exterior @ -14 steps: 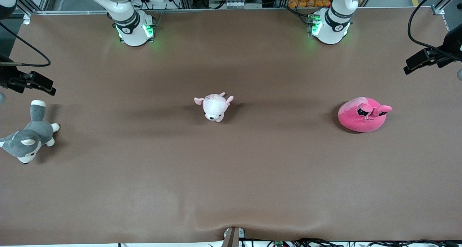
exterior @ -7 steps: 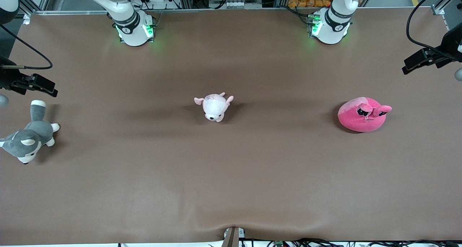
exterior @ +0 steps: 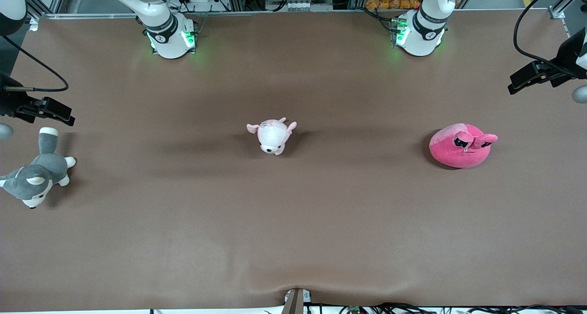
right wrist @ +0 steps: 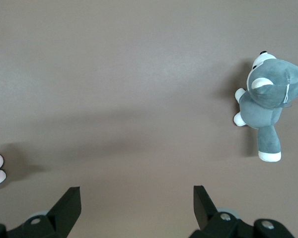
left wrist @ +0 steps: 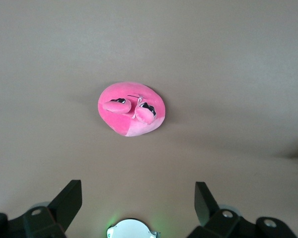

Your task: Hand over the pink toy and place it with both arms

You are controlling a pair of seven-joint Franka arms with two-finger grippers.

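A brown table (exterior: 293, 222) seen from high above, described across the front view from its left edge to its right.

At the right arm's end, a grey-and-white plush husky (exterior: 34, 176) lies on its side, partly cut off by the edge of the view. Above it hangs the right tool (exterior: 57, 112), only its black tip in view; the right wrist view shows its two fingers (right wrist: 67, 206) spread wide with nothing between them.

The right arm's white base (exterior: 169, 36) stands at the table's edge farthest from the front camera, the arm itself cut off above.

At the table's middle sits a small pale pink-and-white plush animal (exterior: 273, 136).

The left arm's base (exterior: 419, 34) stands along the same edge as the other base.

The pink toy (exterior: 461, 145) rests on the table toward the left arm's end, ears flopped over its dark eyes, touched by nothing.

The left tool (exterior: 520, 81) hangs over bare table near that end, mostly out of frame; its wrist view shows its fingers (left wrist: 69, 201) spread wide and empty, the pink toy well apart.
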